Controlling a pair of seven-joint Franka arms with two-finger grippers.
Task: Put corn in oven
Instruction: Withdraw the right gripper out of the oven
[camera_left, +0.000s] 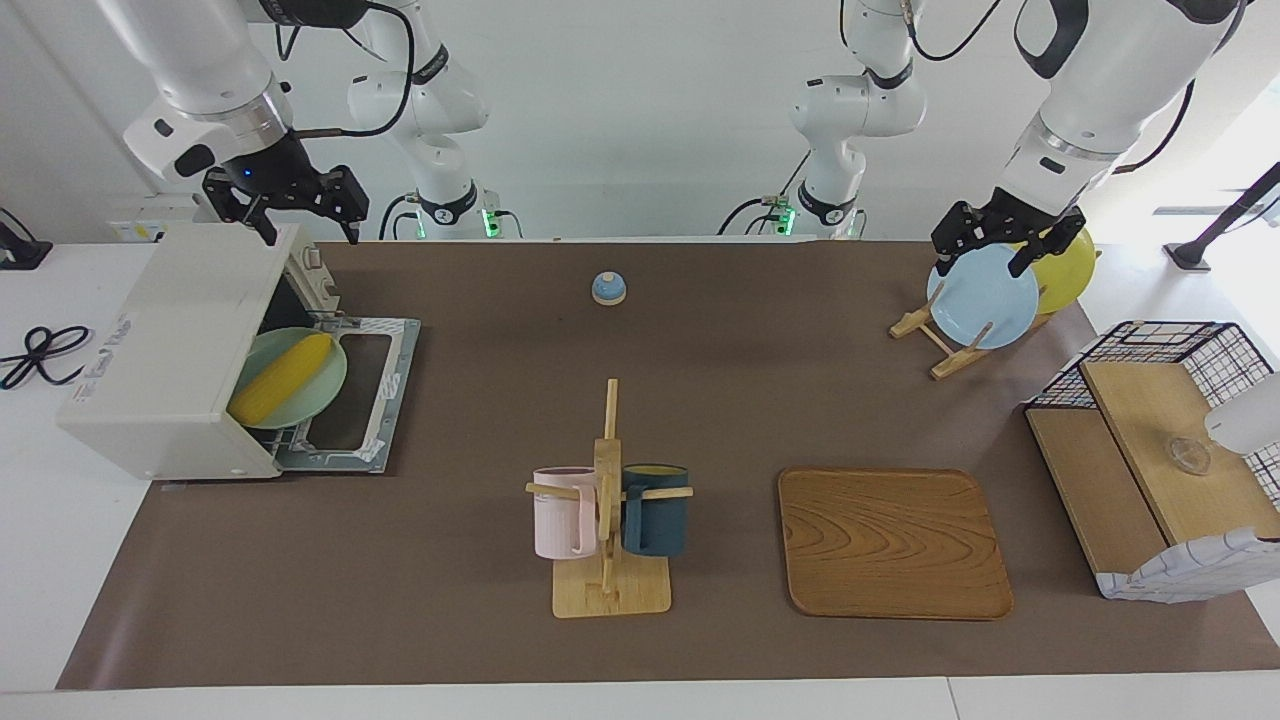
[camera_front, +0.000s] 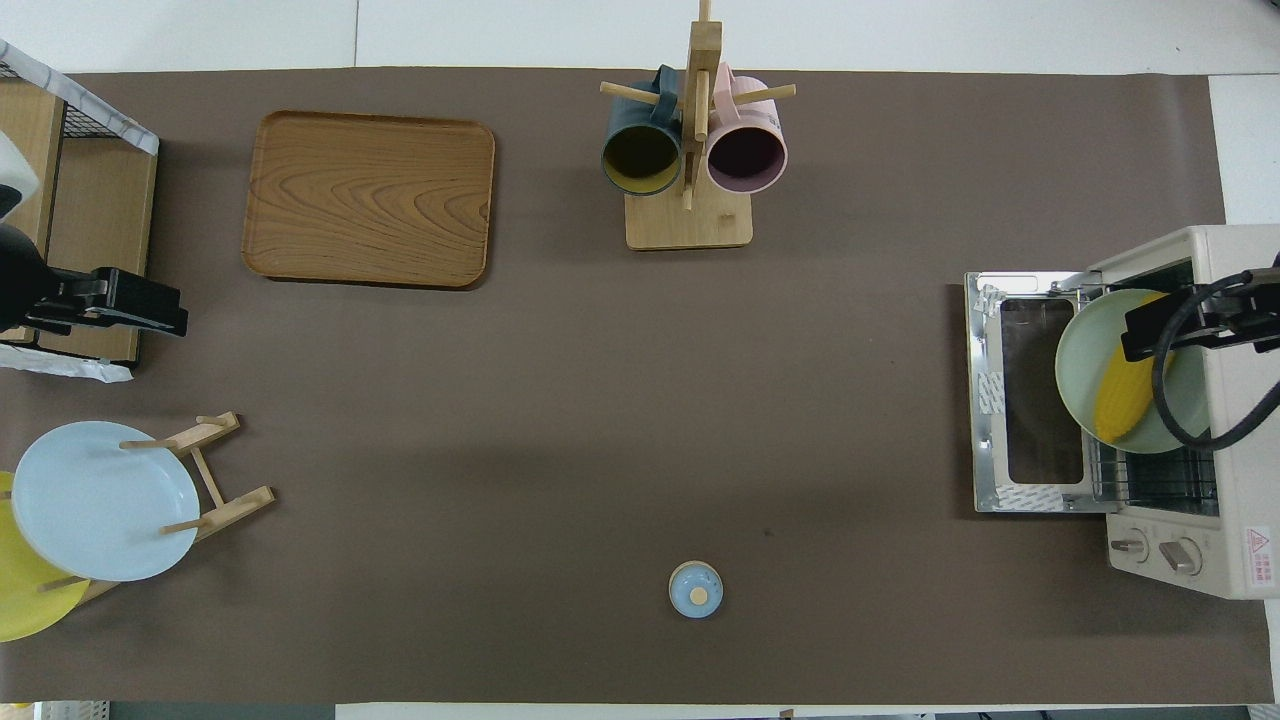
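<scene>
The yellow corn (camera_left: 281, 377) (camera_front: 1118, 402) lies on a pale green plate (camera_left: 318, 394) (camera_front: 1078, 368). That plate rests on the wire rack inside the off-white oven (camera_left: 165, 335) (camera_front: 1242, 470), at the right arm's end of the table. The oven's door (camera_left: 352, 405) (camera_front: 1035, 392) is folded down flat and open. My right gripper (camera_left: 306, 226) (camera_front: 1150, 332) hangs open and empty above the oven's top front edge, clear of the corn. My left gripper (camera_left: 980, 262) (camera_front: 150, 308) waits open in the air near the plate rack, holding nothing.
A blue plate (camera_left: 982, 298) and a yellow plate (camera_left: 1068, 270) stand in a wooden rack. A mug stand (camera_left: 608, 520) holds a pink and a dark blue mug. A wooden tray (camera_left: 893, 543), a small blue bell (camera_left: 608, 288) and a wire basket with wooden shelves (camera_left: 1150, 470) also stand on the mat.
</scene>
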